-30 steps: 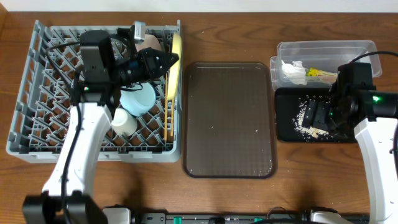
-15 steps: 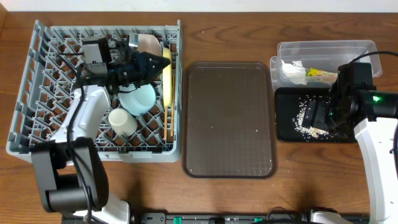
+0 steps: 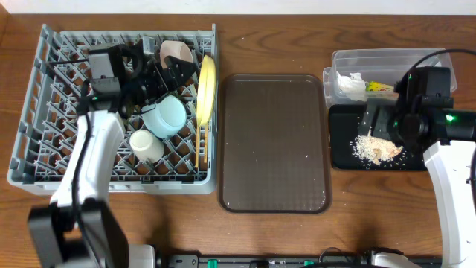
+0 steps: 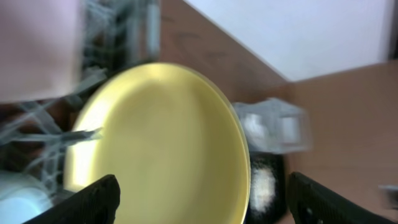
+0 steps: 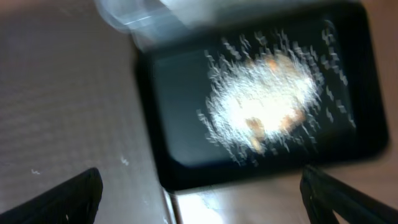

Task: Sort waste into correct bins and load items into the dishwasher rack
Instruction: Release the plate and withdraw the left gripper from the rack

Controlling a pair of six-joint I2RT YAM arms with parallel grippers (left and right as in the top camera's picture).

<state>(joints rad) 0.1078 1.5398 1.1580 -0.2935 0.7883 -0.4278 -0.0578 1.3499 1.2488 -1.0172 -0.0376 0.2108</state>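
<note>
Dishwasher rack (image 3: 44,112), left of the brown tray (image 3: 274,141), now holds the yellow plate (image 3: 204,82) on edge; the left gripper (image 3: 181,74) has backed off, jaws spread, empty; right of that tray, food scraps (image 3: 375,149) sit heaped in the black tray (image 3: 342,123); the right gripper (image 3: 377,119) has drawn away, jaws apart; both placements look finished.

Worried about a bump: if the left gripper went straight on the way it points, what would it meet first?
Most likely the yellow plate, standing on edge in the dishwasher rack; how near it is stays unclear.
</note>
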